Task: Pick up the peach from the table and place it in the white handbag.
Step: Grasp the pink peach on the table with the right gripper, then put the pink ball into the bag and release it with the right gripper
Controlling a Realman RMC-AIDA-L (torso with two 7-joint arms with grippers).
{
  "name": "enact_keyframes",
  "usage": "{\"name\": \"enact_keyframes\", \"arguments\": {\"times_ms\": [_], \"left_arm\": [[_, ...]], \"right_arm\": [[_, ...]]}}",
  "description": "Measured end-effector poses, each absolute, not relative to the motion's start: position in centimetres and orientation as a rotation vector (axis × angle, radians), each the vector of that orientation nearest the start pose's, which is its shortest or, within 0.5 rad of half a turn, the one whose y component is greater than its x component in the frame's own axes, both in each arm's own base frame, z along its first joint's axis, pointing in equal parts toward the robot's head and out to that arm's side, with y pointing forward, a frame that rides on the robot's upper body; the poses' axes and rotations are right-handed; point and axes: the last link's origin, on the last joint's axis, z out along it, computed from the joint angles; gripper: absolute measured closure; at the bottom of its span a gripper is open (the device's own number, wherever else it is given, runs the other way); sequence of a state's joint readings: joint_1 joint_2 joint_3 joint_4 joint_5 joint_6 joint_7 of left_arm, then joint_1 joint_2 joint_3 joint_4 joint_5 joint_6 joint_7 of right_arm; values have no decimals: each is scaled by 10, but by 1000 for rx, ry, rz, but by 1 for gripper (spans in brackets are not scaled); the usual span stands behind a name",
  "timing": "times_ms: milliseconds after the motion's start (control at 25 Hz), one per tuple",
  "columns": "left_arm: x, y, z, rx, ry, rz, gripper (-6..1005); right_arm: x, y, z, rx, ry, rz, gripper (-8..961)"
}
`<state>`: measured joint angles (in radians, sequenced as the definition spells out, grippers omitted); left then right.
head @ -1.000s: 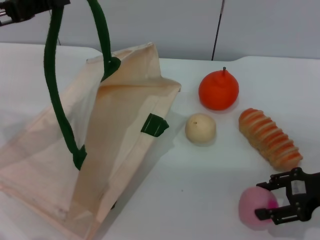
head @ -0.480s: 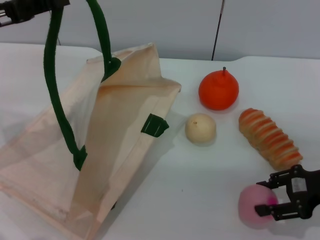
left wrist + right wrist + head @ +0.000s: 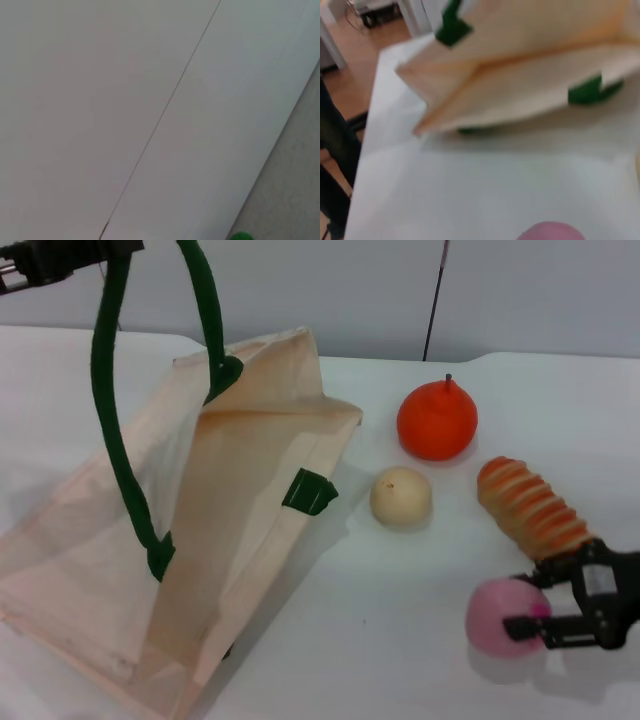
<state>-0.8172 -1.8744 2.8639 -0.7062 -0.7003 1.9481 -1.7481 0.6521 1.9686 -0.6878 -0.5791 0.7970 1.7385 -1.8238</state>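
The pale pink peach (image 3: 500, 617) is at the front right, between the fingers of my right gripper (image 3: 523, 602), which is shut on it and holds it just above the table, over its shadow. The peach's top shows in the right wrist view (image 3: 549, 233). The white handbag (image 3: 210, 530) lies tilted at the left with its mouth open toward the fruit. It also shows in the right wrist view (image 3: 520, 75). My left gripper (image 3: 55, 255) at the top left holds one green handle (image 3: 110, 410) up in the air.
A cream ball-like fruit (image 3: 401, 497), an orange-red fruit with a stem (image 3: 437, 420) and a striped orange bread-like item (image 3: 532, 508) lie between the bag and my right gripper. The white table (image 3: 400, 640) lies between the peach and the bag's mouth.
My right gripper has risen a little and shifted left with the peach in it. The peach is off the table. The bag and left arm have not moved.
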Motion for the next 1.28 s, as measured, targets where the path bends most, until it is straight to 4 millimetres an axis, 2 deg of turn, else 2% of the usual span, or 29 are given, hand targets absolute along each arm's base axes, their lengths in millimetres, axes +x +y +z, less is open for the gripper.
{"name": "enact_keyframes", "arguments": {"times_ms": [200, 400, 440, 480, 640, 1000, 1280], "left_arm": [[-238, 373, 153, -2399, -909, -1166, 878], [-230, 378, 154, -2413, -887, -1172, 878], [-228, 379, 154, -2418, -880, -1174, 878], [-228, 379, 154, -2418, -880, -1174, 878], [-222, 383, 153, -2430, -865, -1180, 877], [-216, 385, 150, -2440, -860, -1190, 877], [-214, 386, 149, -2444, -861, -1194, 877]], "right_arm": [[237, 339, 10, -3159, 305, 370, 442], [190, 356, -8, -3228, 131, 408, 476], [172, 360, -15, -3267, 64, 422, 483], [172, 360, -15, -3267, 64, 422, 484], [145, 368, -30, -3297, -58, 439, 485], [114, 389, -55, -3198, -79, 470, 497], [110, 399, -72, -3103, -62, 490, 500]]}}
